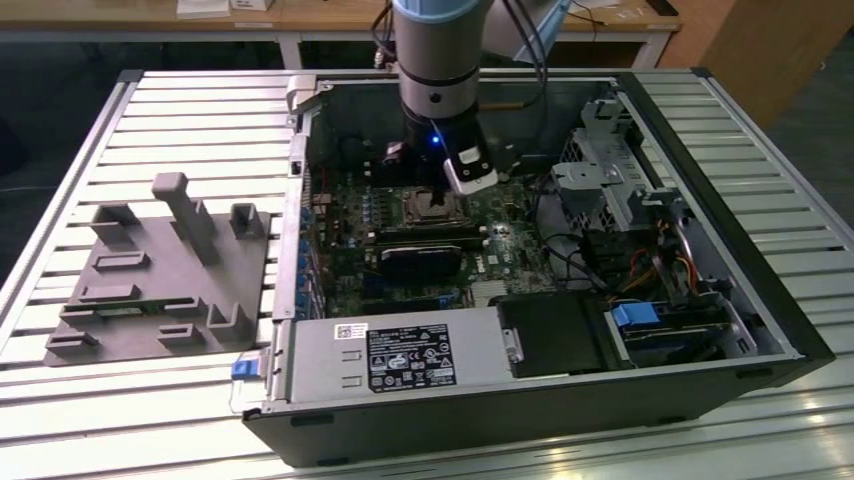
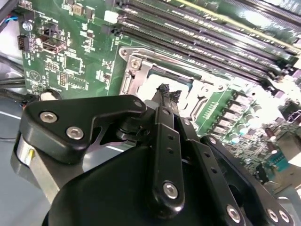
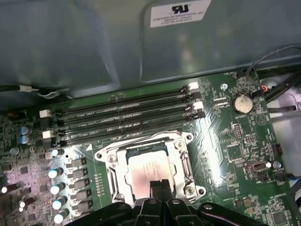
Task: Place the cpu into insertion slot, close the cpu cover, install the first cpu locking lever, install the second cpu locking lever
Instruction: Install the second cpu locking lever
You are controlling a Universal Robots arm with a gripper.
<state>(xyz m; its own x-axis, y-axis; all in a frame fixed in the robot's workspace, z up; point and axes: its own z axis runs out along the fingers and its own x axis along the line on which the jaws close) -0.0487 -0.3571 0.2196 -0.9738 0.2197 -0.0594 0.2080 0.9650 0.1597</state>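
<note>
Black gripper linkage [image 2: 162, 141] hogs the second wrist view, fingers pressed together with nothing between them, tips right over the silver-rimmed square socket [image 2: 141, 77] on the green circuit board [image 2: 70, 61]. First wrist view: gripper tips [image 3: 159, 186] touch the dull silver square cpu [image 3: 146, 170] seated inside the silver frame cover [image 3: 184, 162], long black memory slots [image 3: 122, 117] just beside. Exterior view: the arm [image 1: 438, 60] reaches down into the open black computer case [image 1: 747, 300], grey plastic fixture [image 1: 160, 270] well apart.

An open computer case [image 1: 747, 330] is laid on a slatted metal table [image 1: 187, 110]. A grey fixture [image 1: 160, 280] is set on the table, beside the case at the exterior view's left. Four memory slots [image 3: 127, 117] and a coin battery [image 3: 241, 103] are seen on the board in the first wrist view.
</note>
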